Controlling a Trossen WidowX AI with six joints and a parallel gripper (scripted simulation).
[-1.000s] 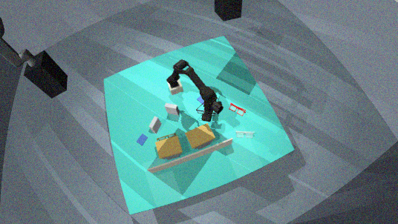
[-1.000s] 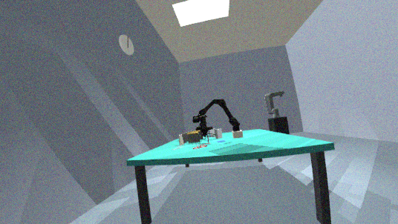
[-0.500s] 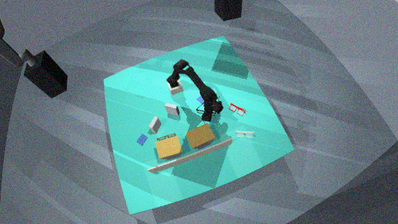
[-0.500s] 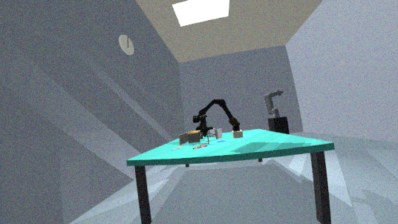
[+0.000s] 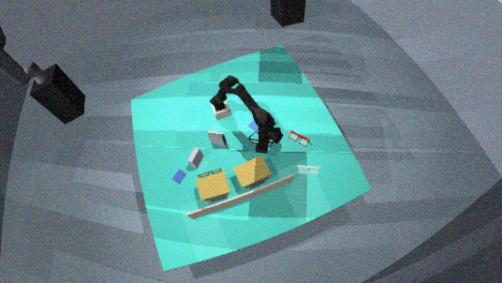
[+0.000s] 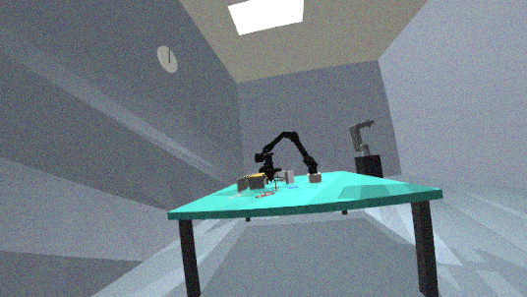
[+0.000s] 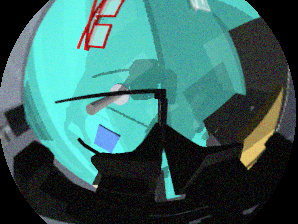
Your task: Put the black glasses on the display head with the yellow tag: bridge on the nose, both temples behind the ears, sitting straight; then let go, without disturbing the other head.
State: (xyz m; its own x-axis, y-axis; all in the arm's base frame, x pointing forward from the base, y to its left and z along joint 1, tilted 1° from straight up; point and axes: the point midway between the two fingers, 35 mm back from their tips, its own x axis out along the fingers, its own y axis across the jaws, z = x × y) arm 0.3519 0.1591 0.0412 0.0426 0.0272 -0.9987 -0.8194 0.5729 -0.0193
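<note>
The gripper is shut on the black glasses, whose thin frame and temples stick out from the fingertips in the wrist view. The gripper hangs above the table, behind the right one of two yellow-topped blocks in the top view. These two blocks, the left and the right, look like the display heads; their noses and ears cannot be made out. Which one carries the yellow tag cannot be told. The glasses are apart from both blocks. Brown glasses are at the left block's upper edge.
Red glasses and white glasses lie to the right. A long pale bar runs along the blocks' lower side. Two grey-white blocks stand to the left. Blue squares lie on the teal table.
</note>
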